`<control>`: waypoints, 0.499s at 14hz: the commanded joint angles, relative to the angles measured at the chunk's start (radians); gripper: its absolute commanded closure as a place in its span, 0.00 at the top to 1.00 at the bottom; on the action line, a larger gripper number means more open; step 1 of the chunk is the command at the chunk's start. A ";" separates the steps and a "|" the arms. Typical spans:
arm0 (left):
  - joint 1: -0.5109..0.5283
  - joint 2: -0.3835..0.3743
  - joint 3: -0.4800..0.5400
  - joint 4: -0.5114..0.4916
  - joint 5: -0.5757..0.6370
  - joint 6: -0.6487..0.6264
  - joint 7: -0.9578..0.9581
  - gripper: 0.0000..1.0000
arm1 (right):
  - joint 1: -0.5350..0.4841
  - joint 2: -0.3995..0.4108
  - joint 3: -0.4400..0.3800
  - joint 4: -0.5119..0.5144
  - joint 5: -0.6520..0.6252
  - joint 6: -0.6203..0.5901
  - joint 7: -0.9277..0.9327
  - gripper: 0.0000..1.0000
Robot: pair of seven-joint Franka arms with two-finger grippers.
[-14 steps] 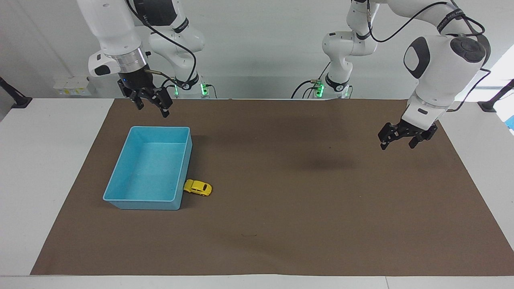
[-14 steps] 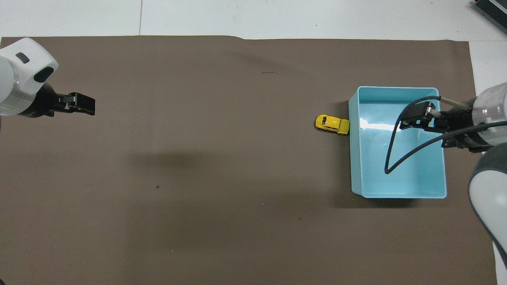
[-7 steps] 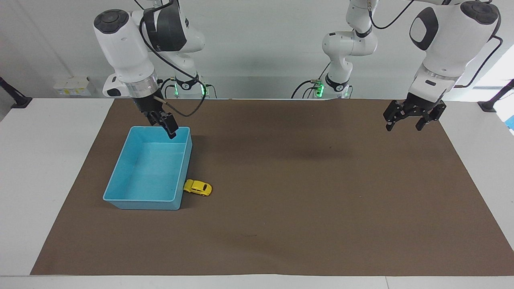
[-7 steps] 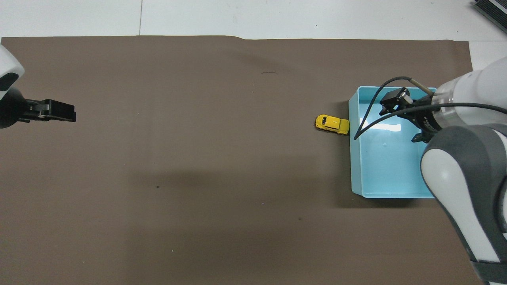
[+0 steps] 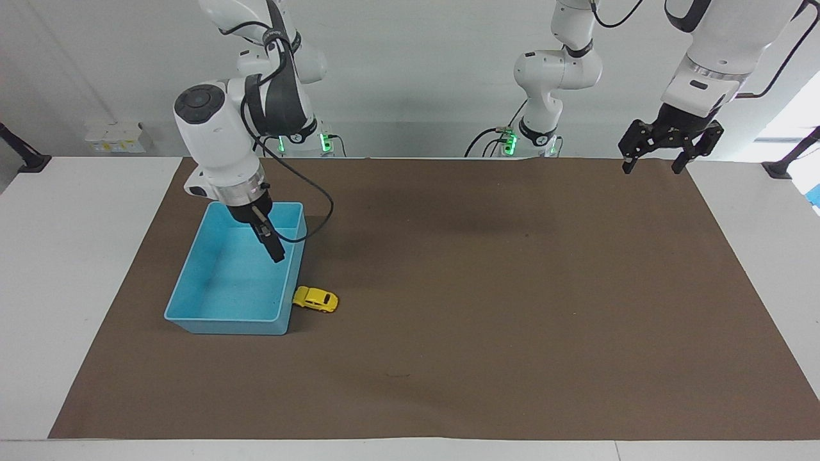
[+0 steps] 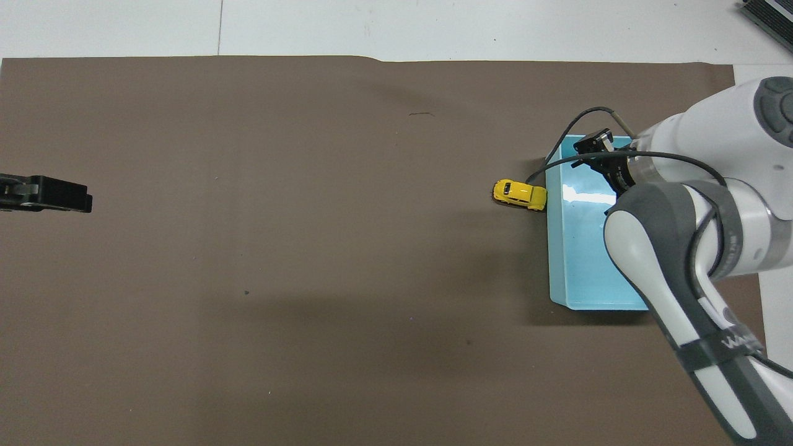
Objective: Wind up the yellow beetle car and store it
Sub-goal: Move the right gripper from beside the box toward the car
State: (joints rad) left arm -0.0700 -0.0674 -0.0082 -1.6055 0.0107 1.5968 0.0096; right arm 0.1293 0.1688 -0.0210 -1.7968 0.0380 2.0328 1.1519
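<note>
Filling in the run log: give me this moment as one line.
small yellow beetle toy car: on mat, against light-blue plastic bin | right claw: over bin, empty | left claw: open, raised, waiting

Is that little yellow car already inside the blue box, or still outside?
Outside. The yellow beetle car stands on its wheels on the brown mat, against the light-blue bin's outer wall; nothing shows on the visible bin floor.

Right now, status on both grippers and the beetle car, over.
Right gripper open, empty, over the light-blue bin. Left gripper open, empty, waiting over its own end of the mat. Yellow beetle car on the mat against the bin's wall, path clear.
</note>
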 commanded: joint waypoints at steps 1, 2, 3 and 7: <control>0.009 -0.014 -0.003 -0.007 0.002 -0.032 0.079 1.00 | 0.018 0.012 0.006 -0.070 0.029 0.128 0.133 1.00; 0.010 -0.015 0.001 -0.007 -0.003 -0.034 0.104 1.00 | 0.027 0.032 0.006 -0.078 0.028 0.179 0.209 1.00; 0.016 -0.014 0.001 -0.007 -0.033 -0.031 0.101 1.00 | 0.039 0.052 0.006 -0.078 0.028 0.210 0.288 1.00; 0.038 -0.015 0.001 -0.007 -0.071 -0.031 0.069 1.00 | 0.065 0.130 0.006 -0.062 0.028 0.280 0.546 1.00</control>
State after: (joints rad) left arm -0.0517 -0.0674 -0.0003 -1.6055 -0.0407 1.5784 0.0814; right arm 0.1971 0.2679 -0.0192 -1.8657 0.0560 2.2770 1.5968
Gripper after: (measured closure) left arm 0.000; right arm 0.000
